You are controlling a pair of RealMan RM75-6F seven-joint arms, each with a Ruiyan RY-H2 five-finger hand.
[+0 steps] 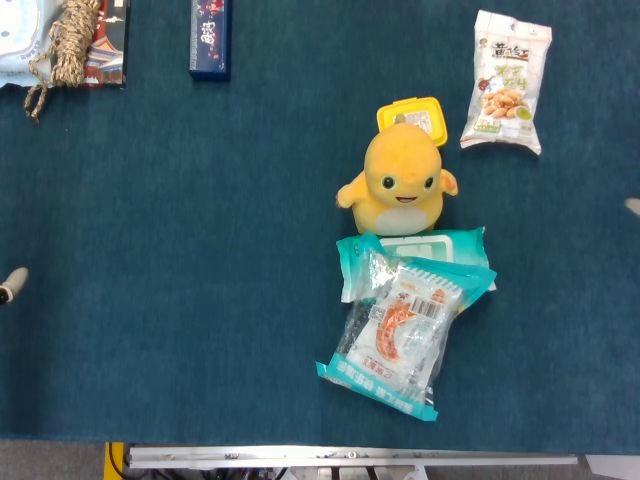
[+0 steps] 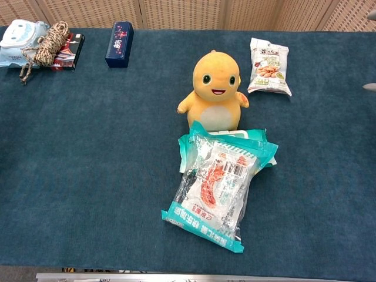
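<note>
Only a fingertip of the right hand point(image 1: 632, 207) shows at the frame edge, so its state cannot be told. Nearest lies the nut packet point(image 1: 507, 82), flat on the blue tablecloth point(image 1: 200, 250) beyond the yellow plush toy point(image 1: 400, 183); probably light, crinkly, slippery, best pinched by its edges.

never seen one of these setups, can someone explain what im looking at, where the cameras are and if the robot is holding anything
It is a two-armed robot with finger hands at a blue table. One picture looks straight down from its head, the other forward from its chest. Only fingertips show: the left hand and the right hand at the frame edges, holding nothing visible. On the table: a yellow plush toy in front of a yellow box, a nut packet, a clear snack bag lying on a teal packet, a dark blue box and a rope coil.
</note>
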